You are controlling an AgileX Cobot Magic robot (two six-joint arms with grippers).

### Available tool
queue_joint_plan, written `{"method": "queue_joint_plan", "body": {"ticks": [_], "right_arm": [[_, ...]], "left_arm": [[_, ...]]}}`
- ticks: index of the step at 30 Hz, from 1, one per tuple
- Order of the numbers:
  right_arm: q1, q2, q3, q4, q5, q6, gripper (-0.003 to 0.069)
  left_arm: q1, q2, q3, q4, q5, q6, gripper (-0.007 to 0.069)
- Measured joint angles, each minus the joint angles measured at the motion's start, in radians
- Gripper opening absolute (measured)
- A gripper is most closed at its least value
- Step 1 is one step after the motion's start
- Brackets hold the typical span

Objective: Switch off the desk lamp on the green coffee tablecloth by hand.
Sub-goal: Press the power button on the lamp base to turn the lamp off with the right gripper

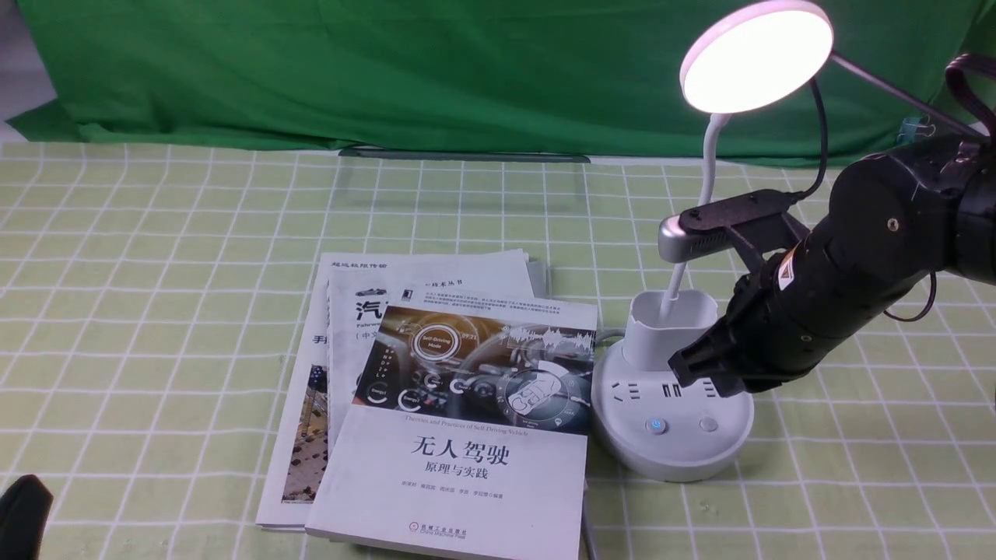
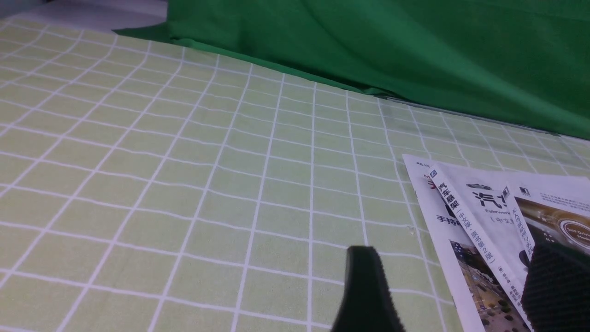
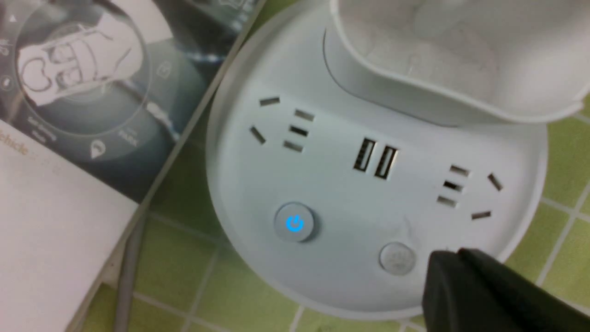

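Closed right hand (image 1: 686, 369) just over lit desk lamp's (image 1: 658, 330) base; tip beside unlit button (image 3: 397, 258)

A dark green cloth (image 1: 389, 70) drapes the back.

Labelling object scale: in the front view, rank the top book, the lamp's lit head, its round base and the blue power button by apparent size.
1. top book
2. round base and lit head, too alike to rank
3. power button
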Motion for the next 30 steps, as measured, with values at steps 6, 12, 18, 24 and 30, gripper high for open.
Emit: {"method": "queue_joint_plan", "body": {"ticks": [6,12,18,24,30], "right_arm": [[0.0,0.0,0.0,0.0,0.0,0.001,0.0047],[0.0,0.015,0.0,0.0,0.001,0.002,0.0047],[0.0,0.092,0.0,0.015,0.003,0.002,0.0047],[0.0,0.123,-0.006,0.021,0.002,0.002,0.0047],[0.0,0.116,-0.007,0.019,0.003,0.002,0.0047]], "left_arm": [[0.0,0.0,0.0,0.0,0.0,0.0,0.041],[0.0,0.0,0.0,0.0,0.0,0.0,0.041],[0.0,0.0,0.0,0.0,0.0,0.0,0.041],[0.0,0.0,0.0,0.0,0.0,0.0,0.041],[0.0,0.0,0.0,0.0,0.0,0.0,0.041]]}}
